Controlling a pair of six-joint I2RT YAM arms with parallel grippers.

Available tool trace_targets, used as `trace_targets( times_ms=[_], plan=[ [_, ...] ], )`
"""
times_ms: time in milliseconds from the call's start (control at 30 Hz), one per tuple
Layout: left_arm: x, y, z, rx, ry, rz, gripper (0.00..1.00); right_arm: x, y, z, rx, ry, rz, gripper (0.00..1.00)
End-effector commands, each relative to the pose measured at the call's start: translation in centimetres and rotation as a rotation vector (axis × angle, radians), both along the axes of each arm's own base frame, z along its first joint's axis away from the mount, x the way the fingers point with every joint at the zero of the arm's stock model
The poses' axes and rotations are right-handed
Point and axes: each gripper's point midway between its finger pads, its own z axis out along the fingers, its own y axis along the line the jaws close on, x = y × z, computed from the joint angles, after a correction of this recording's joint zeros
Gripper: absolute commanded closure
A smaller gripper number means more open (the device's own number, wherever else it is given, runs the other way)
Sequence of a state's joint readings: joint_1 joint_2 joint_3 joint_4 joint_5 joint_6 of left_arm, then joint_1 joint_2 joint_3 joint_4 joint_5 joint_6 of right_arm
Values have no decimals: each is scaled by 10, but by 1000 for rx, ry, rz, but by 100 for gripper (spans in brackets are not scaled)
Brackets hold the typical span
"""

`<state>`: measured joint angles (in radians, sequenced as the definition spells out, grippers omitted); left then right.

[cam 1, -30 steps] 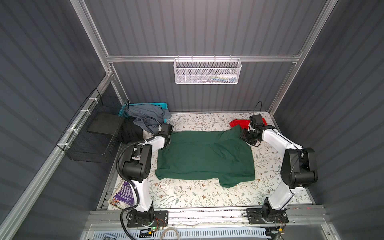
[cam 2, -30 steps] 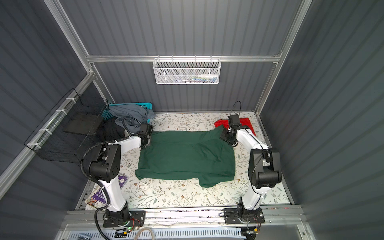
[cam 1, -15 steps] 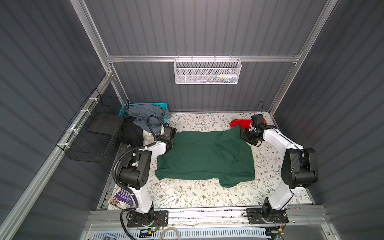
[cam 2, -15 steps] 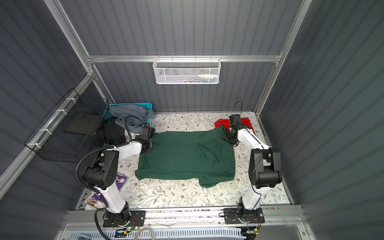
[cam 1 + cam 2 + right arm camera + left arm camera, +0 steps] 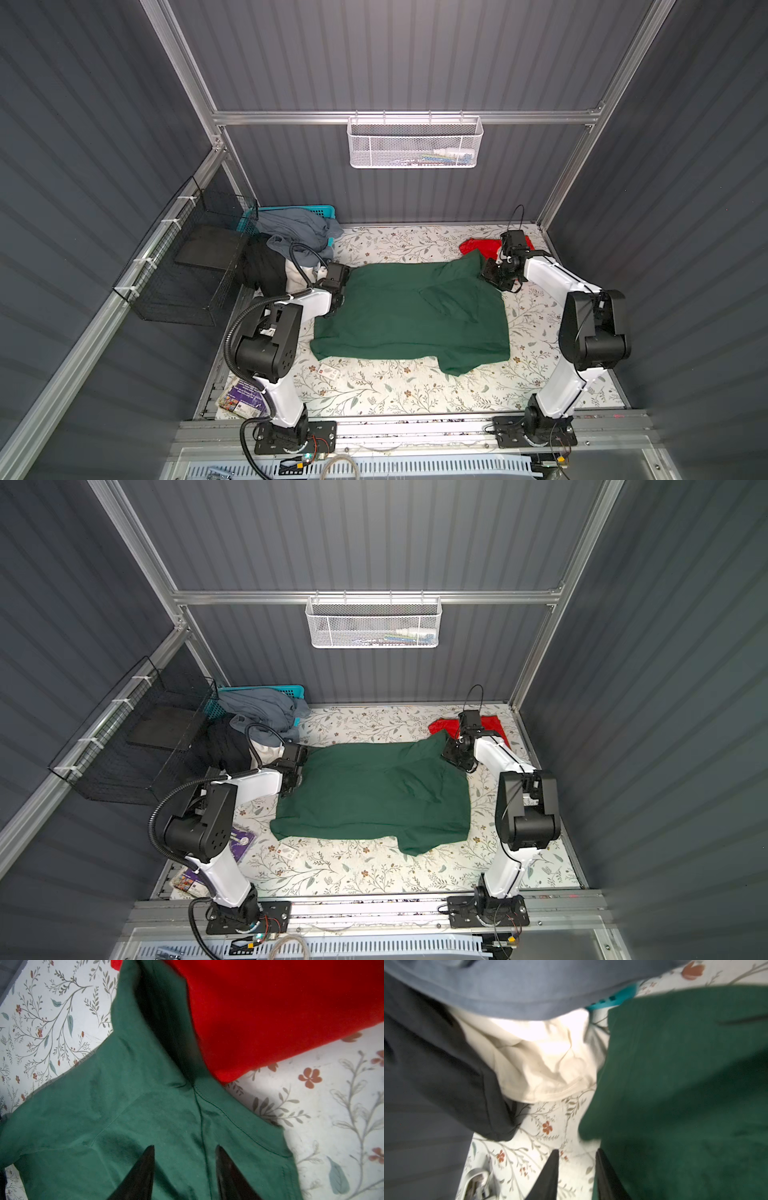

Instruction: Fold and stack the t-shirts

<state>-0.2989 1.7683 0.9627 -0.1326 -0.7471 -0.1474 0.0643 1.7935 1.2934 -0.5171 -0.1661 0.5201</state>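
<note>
One green shirt (image 5: 409, 316) lies spread, creased at the collar; one red shirt (image 5: 473, 246) touches it, perhaps folded. The left gripper (image 5: 576, 1150) and right gripper (image 5: 185, 1146) both gape, empty.

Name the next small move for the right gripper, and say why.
Probably lower the right gripper and pinch the green t-shirt at the collar seam: its jaws stand open astride that seam, the corner there lies against the red t-shirt, and the left gripper is open, holding nothing.
</note>
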Motion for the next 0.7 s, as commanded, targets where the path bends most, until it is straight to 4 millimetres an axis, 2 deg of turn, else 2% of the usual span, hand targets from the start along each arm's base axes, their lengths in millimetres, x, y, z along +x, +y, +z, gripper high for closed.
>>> trace_targets(
  times_ms=[0,33,167,300,467,667],
  plan=[
    [-20,18,29,-21,-85,169,49,4,-2,7,0,-11,-9,51],
    [-24,18,35,-40,-102,183,35,4,-2,6,-1,-9,-8,51],
    [-36,18,60,-141,-161,246,23,4,-3,7,-6,-10,-11,51],
    [-36,6,65,-267,-143,265,9,12,-3,9,-11,-24,-8,50],
    [-29,-22,54,-451,-89,239,2,32,-5,12,-31,-53,-10,49],
    [-21,-39,44,-533,-69,198,0,54,0,8,-19,-73,11,49]
  ],
)
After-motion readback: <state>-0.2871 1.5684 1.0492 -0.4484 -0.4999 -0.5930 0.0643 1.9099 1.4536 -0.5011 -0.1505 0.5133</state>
